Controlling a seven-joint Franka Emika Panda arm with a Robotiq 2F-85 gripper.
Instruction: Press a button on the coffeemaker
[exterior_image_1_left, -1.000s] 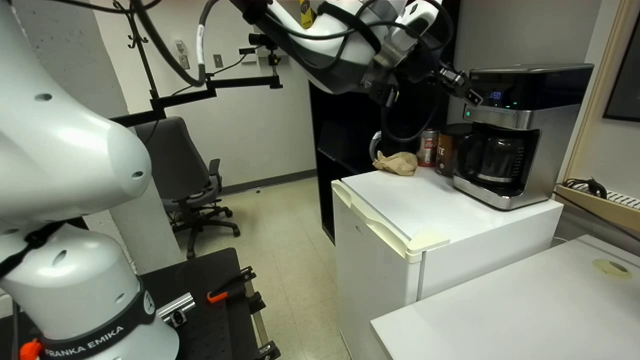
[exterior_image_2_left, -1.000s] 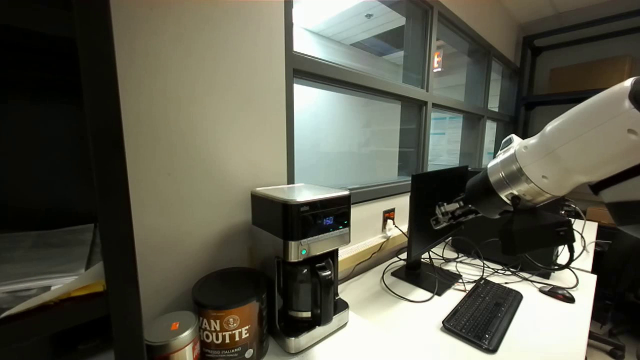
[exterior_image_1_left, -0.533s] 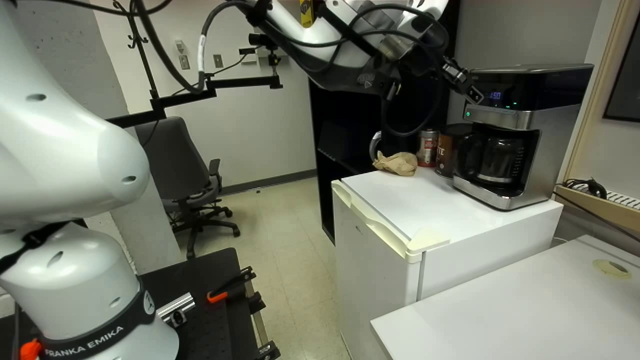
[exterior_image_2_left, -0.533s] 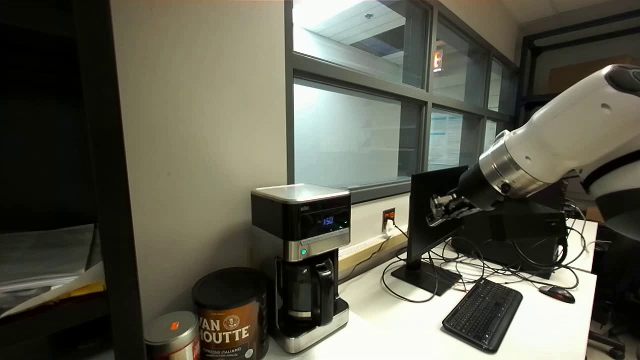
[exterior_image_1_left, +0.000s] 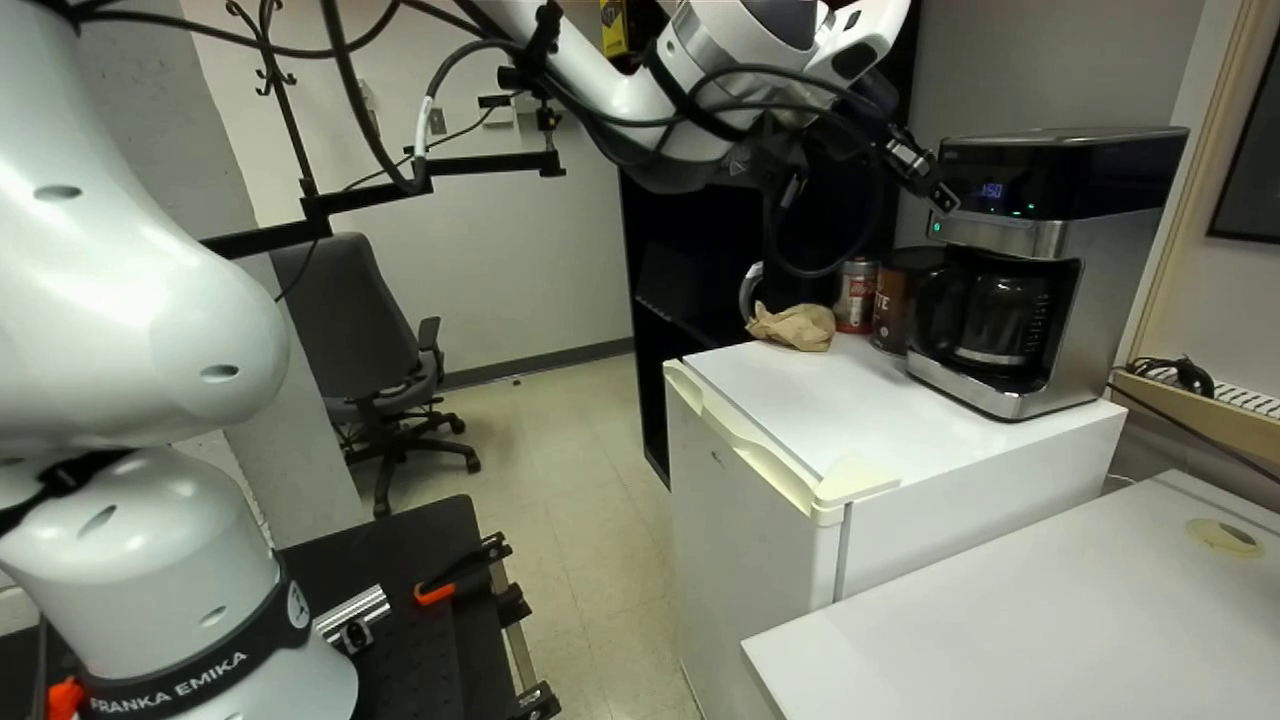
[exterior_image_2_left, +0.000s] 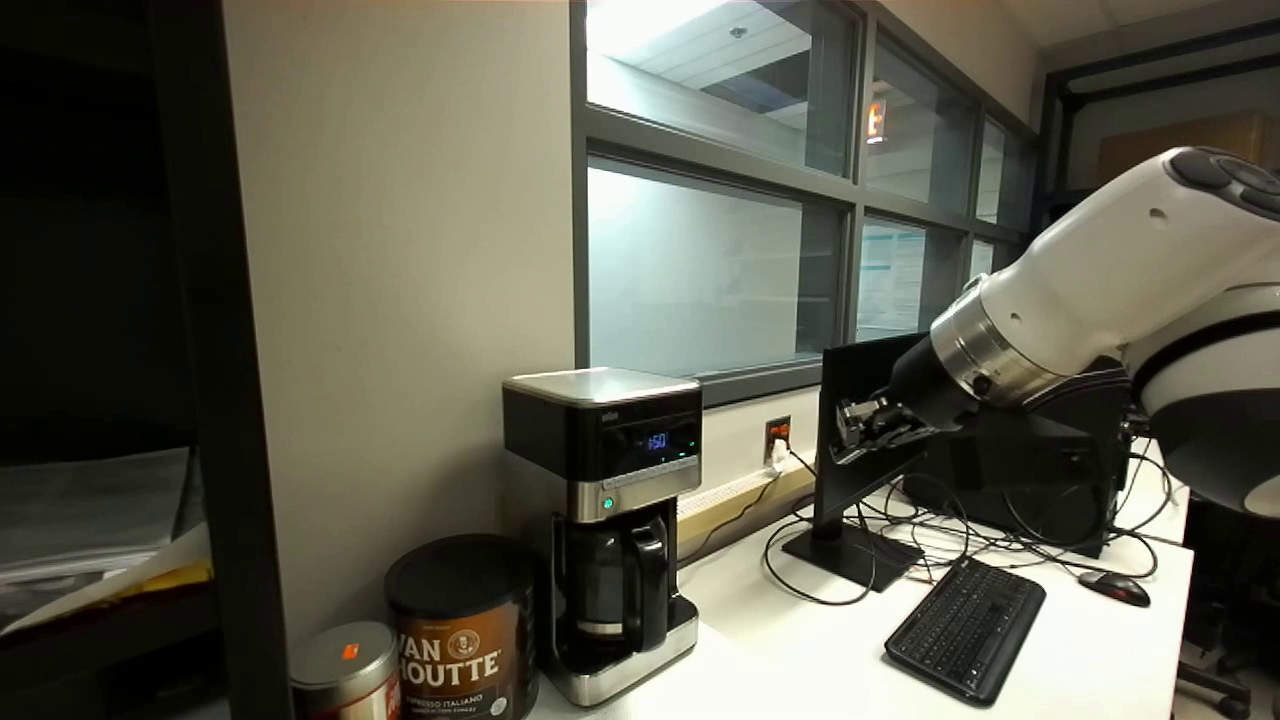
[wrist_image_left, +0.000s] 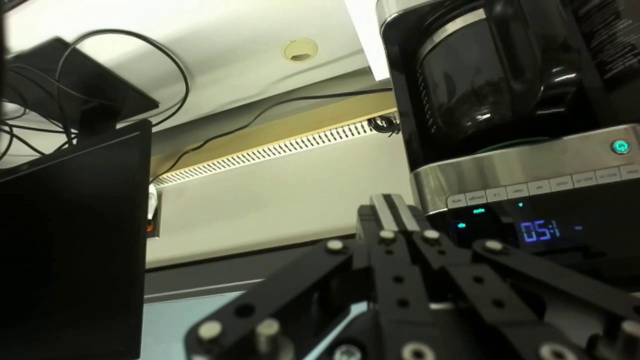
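The coffeemaker (exterior_image_1_left: 1115, 280) is black and silver and stands on a white fridge, a glass carafe inside. It also shows in an exterior view (exterior_image_2_left: 545, 430) and, upside down, at the right of the wrist view (wrist_image_left: 470, 172). Its display is lit. A row of silver buttons (wrist_image_left: 540, 187) runs beside the display, and a green-lit power button (wrist_image_left: 620, 146) sits on the trim. My gripper (wrist_image_left: 395, 212) is shut and empty, beside the button row's end. In an exterior view the gripper (exterior_image_2_left: 850, 435) is clearly apart from the machine; in another view the gripper (exterior_image_1_left: 945, 200) overlaps its front edge.
A brown coffee can (exterior_image_2_left: 460, 640) and a smaller tin (exterior_image_2_left: 345, 665) stand beside the machine. A crumpled paper bag (exterior_image_1_left: 795, 327) lies on the fridge top (exterior_image_1_left: 790, 400). A monitor (exterior_image_2_left: 870, 420), keyboard (exterior_image_2_left: 965, 630), mouse (exterior_image_2_left: 1115, 588) and loose cables are on the desk.
The arm and shut gripper have moved left in an exterior view, closer to the coffeemaker there. In the other exterior view the fingertips shifted only slightly. The coffeemaker has not moved.
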